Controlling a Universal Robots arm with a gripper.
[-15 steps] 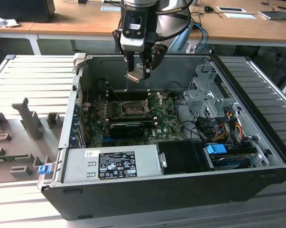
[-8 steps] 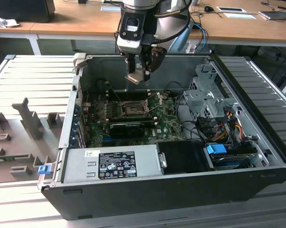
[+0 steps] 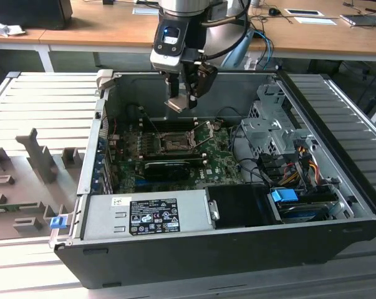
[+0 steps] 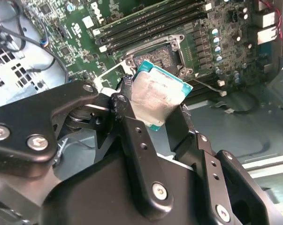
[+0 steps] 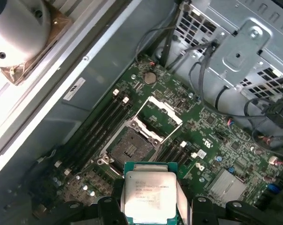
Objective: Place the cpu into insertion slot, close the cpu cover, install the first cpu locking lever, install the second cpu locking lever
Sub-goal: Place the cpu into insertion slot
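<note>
Over the open case (image 3: 206, 255), the end effector (image 3: 183, 99) pinches the cpu (image 5: 148, 196) by opposite edges, held tilted and turned, not likely to meet the slot (image 5: 129, 149) squarely. The slot sits empty on the green board (image 5: 211, 140) inside, and its cover (image 5: 165, 108) is swung open beside it.

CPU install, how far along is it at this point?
Done: the gripper has the cpu clamped between its fingers. In hand: the chip hangs above the motherboard, not yet in the insertion slot, which sits bare. Left: seating the chip and closing the cpu cover, which stands raised. With the cover open, the two lever steps are also undone.
</note>
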